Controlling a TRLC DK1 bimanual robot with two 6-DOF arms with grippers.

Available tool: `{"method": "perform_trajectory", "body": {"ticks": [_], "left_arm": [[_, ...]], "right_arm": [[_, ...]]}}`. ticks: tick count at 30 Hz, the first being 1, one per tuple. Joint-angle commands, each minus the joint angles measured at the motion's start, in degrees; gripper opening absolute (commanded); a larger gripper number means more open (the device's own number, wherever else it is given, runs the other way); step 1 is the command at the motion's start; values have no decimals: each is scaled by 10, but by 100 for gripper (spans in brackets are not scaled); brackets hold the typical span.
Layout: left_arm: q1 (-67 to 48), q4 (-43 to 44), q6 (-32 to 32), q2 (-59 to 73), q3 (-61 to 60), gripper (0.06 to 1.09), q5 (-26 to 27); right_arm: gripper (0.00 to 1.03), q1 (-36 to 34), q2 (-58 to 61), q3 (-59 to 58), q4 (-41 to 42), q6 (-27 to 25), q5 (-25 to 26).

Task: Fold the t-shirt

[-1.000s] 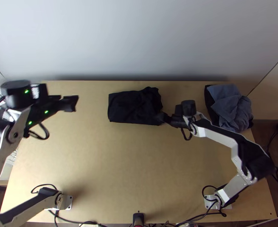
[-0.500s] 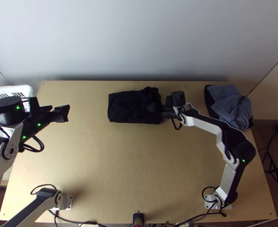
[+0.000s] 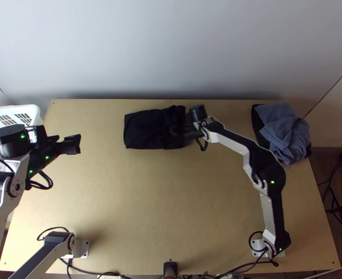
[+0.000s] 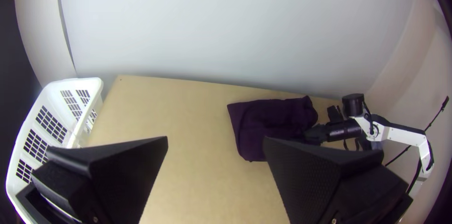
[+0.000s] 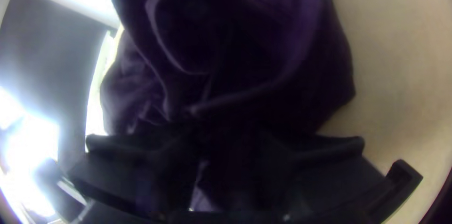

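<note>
The dark t-shirt (image 3: 145,131) lies as a folded, roughly rectangular bundle near the table's back edge, rumpled at its right end. At that end is my right gripper (image 3: 176,132); in the right wrist view the right gripper (image 5: 226,146) is shut on bunched fabric of the t-shirt (image 5: 245,45), its fingertips partly hidden in the dark cloth. Over the table's left side my left gripper (image 3: 67,141) stands apart from the shirt. The left wrist view has the left gripper (image 4: 215,141) open with bare table between its fingers, and the t-shirt (image 4: 263,123) farther off.
A white slotted basket (image 3: 12,116) stands off the table's left edge, beside the left arm. At the back right corner lies a rumpled blue-grey and black cloth pile (image 3: 285,132). A pale wall (image 3: 171,51) rises behind the wooden table (image 3: 147,200).
My right gripper has moved left, and lately the t-shirt has shifted slightly left with it. My left gripper has moved left and a little toward the table's near edge.
</note>
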Motion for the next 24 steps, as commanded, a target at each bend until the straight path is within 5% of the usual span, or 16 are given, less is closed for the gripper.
{"method": "perform_trajectory", "body": {"ticks": [1,24], "left_arm": [[7,15,4,-3,-23,104,5],[-29,63,-22,30,-53,104,9]], "right_arm": [[3,16,17,69,-94,-73,1],[3,-169,-205,35,-66,-129,52]]}}
